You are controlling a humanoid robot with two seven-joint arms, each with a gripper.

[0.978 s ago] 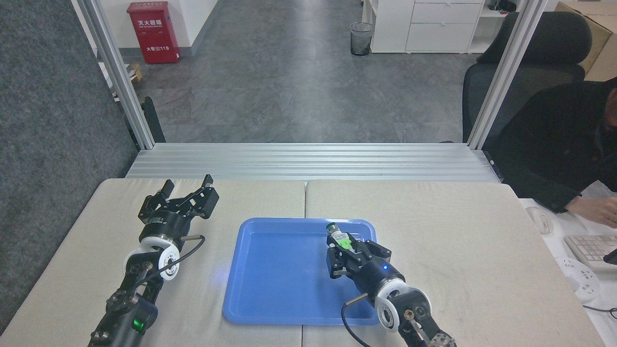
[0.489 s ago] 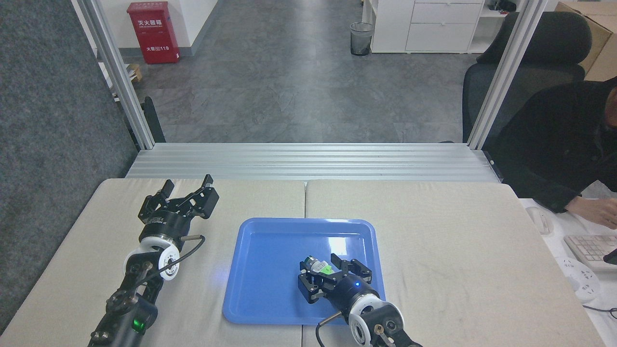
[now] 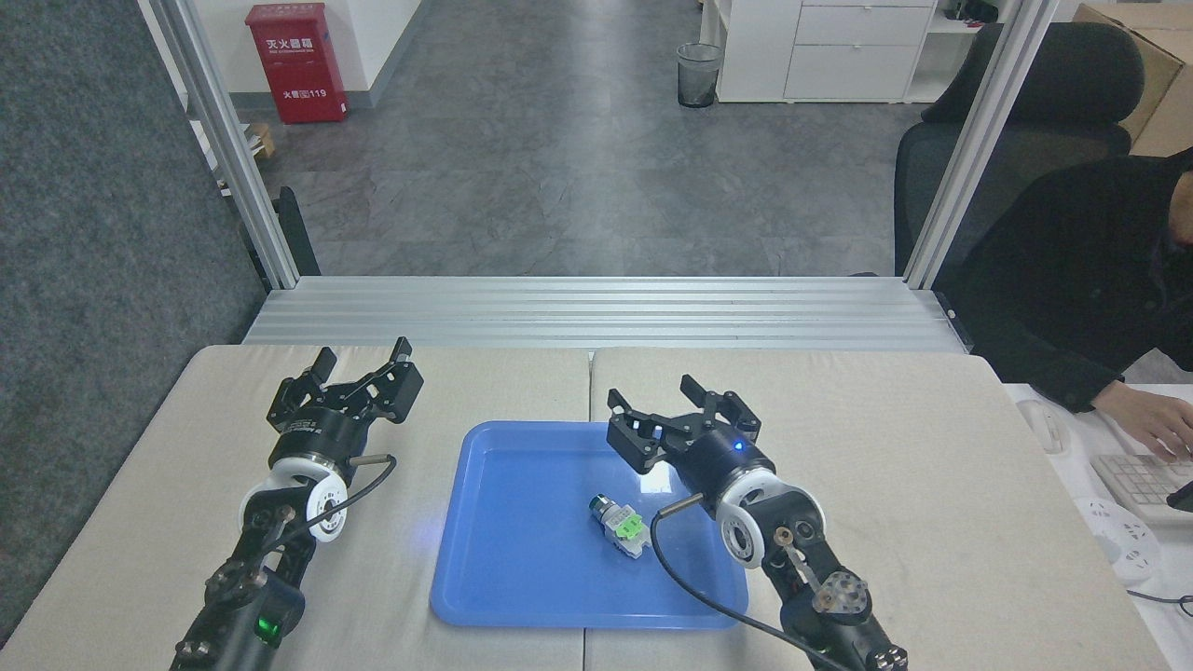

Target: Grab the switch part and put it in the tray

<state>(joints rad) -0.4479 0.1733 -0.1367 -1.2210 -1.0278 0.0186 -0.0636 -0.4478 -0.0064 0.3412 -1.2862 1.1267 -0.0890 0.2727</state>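
The switch part (image 3: 620, 526), white with a green block and a dark-tipped silver end, lies on the floor of the blue tray (image 3: 522, 568), right of its middle. My right gripper (image 3: 652, 396) hangs open above the tray's far rim, empty, well clear of the part. On the left, my left gripper (image 3: 363, 359) stands open over the beige table, left of the tray, with nothing between its fingers.
The tray sits astride the seam of two beige table pads (image 3: 885, 485). A metal rail (image 3: 596, 312) runs along the far edge. At the right, a person in black (image 3: 1081, 270) types at a keyboard (image 3: 1142, 485) on a side desk.
My right gripper let go of the switch part, which now lies in the tray. The gripper has since risen and moved toward the tray's far rim. The left arm has not moved.
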